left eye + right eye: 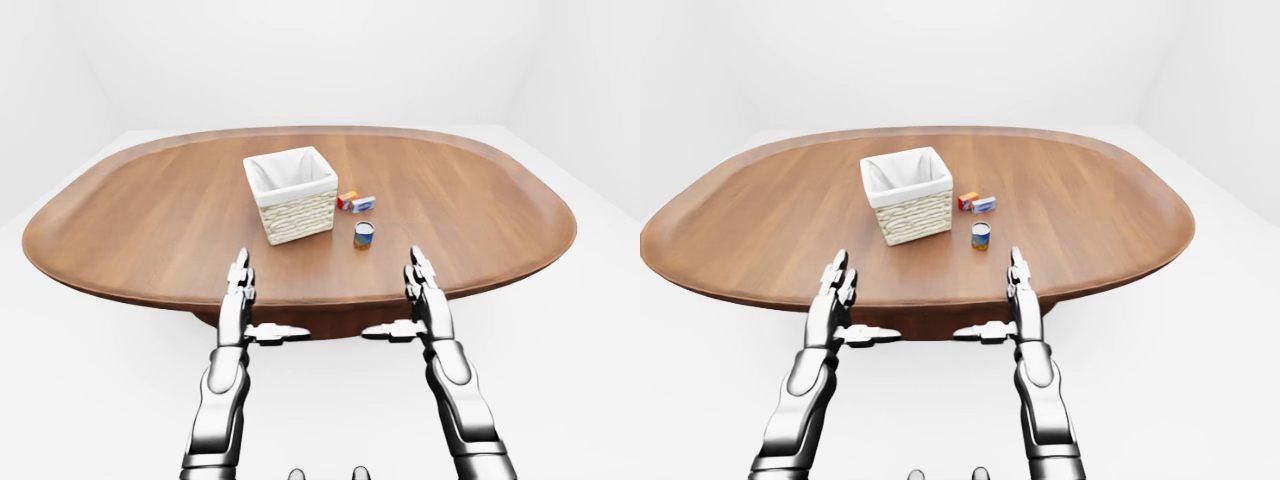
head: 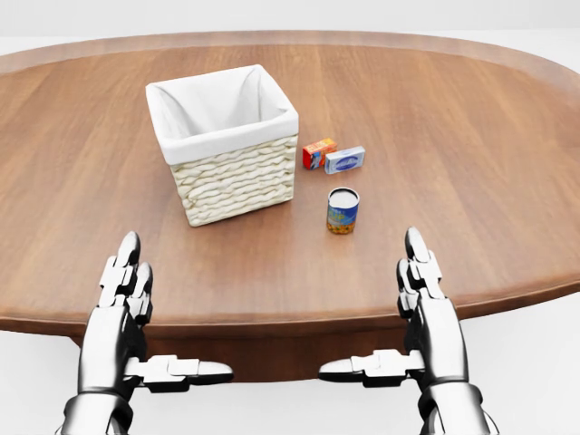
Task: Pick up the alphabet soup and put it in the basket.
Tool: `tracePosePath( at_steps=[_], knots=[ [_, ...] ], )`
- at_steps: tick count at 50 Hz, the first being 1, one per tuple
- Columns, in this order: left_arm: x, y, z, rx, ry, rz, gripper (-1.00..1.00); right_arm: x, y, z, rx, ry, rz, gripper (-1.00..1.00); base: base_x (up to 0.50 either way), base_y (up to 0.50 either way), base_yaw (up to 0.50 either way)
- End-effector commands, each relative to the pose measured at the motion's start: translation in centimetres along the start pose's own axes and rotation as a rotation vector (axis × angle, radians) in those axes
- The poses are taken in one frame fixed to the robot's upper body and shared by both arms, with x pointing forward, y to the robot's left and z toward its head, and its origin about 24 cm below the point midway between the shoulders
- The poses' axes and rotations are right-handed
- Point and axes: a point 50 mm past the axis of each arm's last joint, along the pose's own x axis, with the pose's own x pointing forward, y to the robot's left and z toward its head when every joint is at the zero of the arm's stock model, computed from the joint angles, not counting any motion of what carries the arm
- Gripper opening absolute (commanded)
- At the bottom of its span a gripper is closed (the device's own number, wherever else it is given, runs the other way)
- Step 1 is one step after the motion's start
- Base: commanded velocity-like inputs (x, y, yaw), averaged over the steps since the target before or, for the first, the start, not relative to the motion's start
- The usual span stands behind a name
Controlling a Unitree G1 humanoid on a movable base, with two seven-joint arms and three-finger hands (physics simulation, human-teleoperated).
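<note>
Unreadably small: soup can (image 2: 343, 210) label, blue and yellow

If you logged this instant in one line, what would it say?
phase: before reach | can: upright on table, right of basket | left hand: open, empty | right hand: open, empty

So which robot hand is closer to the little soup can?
Right. The right hand sits just below and right of the soup can; the left hand is far off to its lower left.
</note>
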Motion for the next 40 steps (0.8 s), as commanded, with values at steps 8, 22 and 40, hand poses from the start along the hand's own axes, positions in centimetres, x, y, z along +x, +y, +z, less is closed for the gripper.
tracePosePath(
  at_steps=[8,22,40],
  knots=[
    [-0.2,0.7,-0.2,0.011,0.014,0.002,1.0,-0.1,-0.5,-0.5,-0.014,0.02,0.011,1.0,0.0,0.0,0.0],
    [-2.1,2.3,14.9,0.059,-0.605,0.076,1.0,-2.9,-1.6,15.6,0.031,-0.646,-0.038,1.0,0.0,0.0,0.0],
    [-11.6,2.3,27.6,-0.013,-1.433,0.032,1.0,-7.0,-1.3,22.2,0.113,-1.026,0.003,1.0,0.0,0.0,0.0]
  ],
)
